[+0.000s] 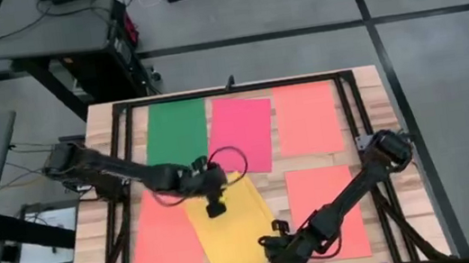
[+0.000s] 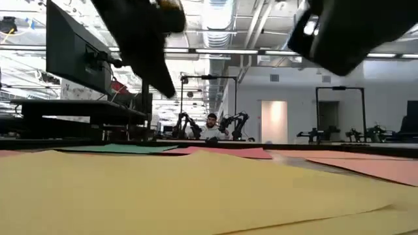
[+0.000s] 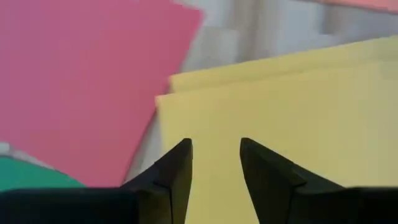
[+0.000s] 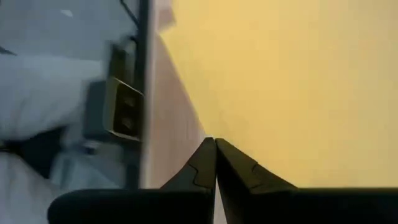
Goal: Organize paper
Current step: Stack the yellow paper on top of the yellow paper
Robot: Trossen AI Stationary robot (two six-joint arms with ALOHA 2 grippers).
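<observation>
Several sheets of paper lie flat on the wooden table. Green (image 1: 176, 132), pink-red (image 1: 240, 132) and orange (image 1: 307, 118) sheets form the far row. Orange sheets (image 1: 167, 240) (image 1: 325, 210) lie near left and near right. Between them two yellow sheets (image 1: 229, 230) lie overlapped and askew. My left gripper (image 3: 214, 152) stands open above the yellow sheets' far edge (image 3: 186, 87). My right gripper (image 4: 215, 144) is shut above the yellow paper's near right edge (image 4: 186, 106). In the low view both grippers (image 2: 166, 85) (image 2: 339, 62) hang clear above the yellow paper (image 2: 196, 189).
A black metal frame (image 1: 127, 145) runs around the table's top, with rails at the left, far and right sides. Bare wood (image 1: 268, 177) shows between the far and near rows of sheets. Beyond the table stand desks, monitors and a seated person (image 2: 210, 128).
</observation>
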